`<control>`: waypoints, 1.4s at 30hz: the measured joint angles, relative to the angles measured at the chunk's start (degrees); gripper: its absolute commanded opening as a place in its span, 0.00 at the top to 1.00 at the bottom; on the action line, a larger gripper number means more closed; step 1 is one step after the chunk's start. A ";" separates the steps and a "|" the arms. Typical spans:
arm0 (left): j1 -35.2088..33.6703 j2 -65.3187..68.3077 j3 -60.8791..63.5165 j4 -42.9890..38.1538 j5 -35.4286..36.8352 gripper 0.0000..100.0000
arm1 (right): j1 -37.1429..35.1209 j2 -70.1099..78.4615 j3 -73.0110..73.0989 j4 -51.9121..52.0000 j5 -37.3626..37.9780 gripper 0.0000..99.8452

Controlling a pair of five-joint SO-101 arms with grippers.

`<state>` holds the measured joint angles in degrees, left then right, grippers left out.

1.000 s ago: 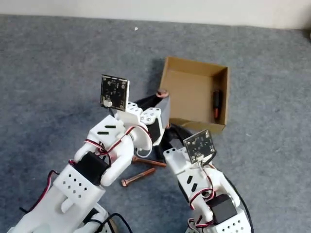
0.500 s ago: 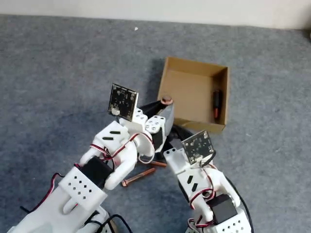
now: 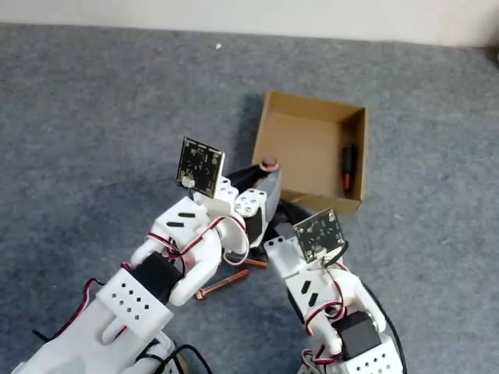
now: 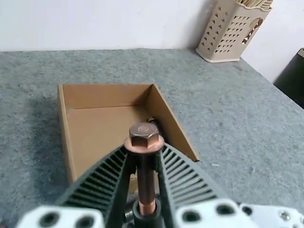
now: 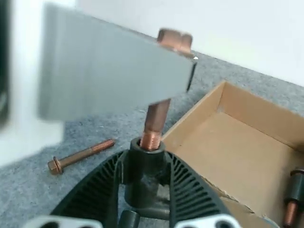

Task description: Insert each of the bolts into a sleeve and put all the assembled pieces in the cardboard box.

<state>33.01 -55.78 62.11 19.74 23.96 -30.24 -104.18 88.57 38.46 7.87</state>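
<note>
My left gripper (image 4: 144,153) is shut on a copper bolt (image 4: 144,137), held upright with its hex head on top. The bolt's threaded tip sits in the mouth of a black sleeve (image 5: 144,167), on which my right gripper (image 5: 145,159) is shut. In the high view the bolt head (image 3: 269,164) shows over the near left corner of the cardboard box (image 3: 274,125), with the left gripper (image 3: 265,178) around it. One assembled piece (image 3: 348,168) lies inside the box by its right wall. Two loose bolts (image 3: 222,284) lie on the carpet, partly under the left arm.
Both arms crowd together in front of the box; the right arm (image 3: 320,288) comes in from the lower right. A loose bolt (image 5: 80,156) lies on the grey carpet (image 3: 93,117). A perforated beige holder (image 4: 231,28) stands far behind the box.
The left arm has swung right and slightly nearer with the bolt, bringing it down over the sleeve in the right gripper. The right arm has barely moved.
</note>
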 measured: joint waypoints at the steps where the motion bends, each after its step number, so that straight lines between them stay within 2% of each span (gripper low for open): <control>1: 0.00 0.00 0.35 0.09 0.00 0.99 | 0.44 0.00 0.00 -0.18 0.00 0.99; 6: 0.35 0.00 2.20 -0.09 0.00 0.99 | 3.96 0.00 0.00 -4.75 -0.53 0.99; 8: 0.70 0.00 2.29 -0.35 0.00 0.99 | 5.36 0.00 0.09 -5.27 -3.25 0.99; 11: 0.79 0.00 2.29 -0.44 0.00 0.89 | 6.42 0.00 0.09 -5.36 -5.10 0.99; 15: 0.88 -0.44 2.46 1.23 -3.69 0.77 | 8.62 0.09 0.09 -5.45 -6.15 0.99; 20: 0.26 -0.18 0.79 9.93 -4.75 0.74 | 10.02 0.09 1.23 -5.63 -6.24 0.99; 25: 0.26 -0.09 -5.45 21.10 -5.71 0.74 | 10.37 0.09 2.37 -5.71 -6.24 0.99; 28: -0.53 -0.09 -9.49 27.08 -10.99 0.74 | 12.40 0.09 2.37 -5.71 -6.24 0.99; 31: -3.16 0.00 -11.52 31.74 -19.25 0.75 | 15.74 0.00 2.37 -5.71 -6.68 0.99; 33: -5.89 0.00 -12.04 33.05 -22.77 0.78 | 17.14 0.00 2.37 -5.71 -6.77 0.99; 38: -16.18 -3.69 -12.13 33.32 -24.44 0.91 | 17.76 0.00 2.37 -5.80 -6.77 0.91; 42: -23.74 -10.02 -11.60 33.58 -24.62 0.99 | 17.85 0.00 3.87 -5.80 -6.86 0.96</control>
<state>9.27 -65.80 50.51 53.32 -0.66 -12.40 -104.18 92.44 32.66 1.01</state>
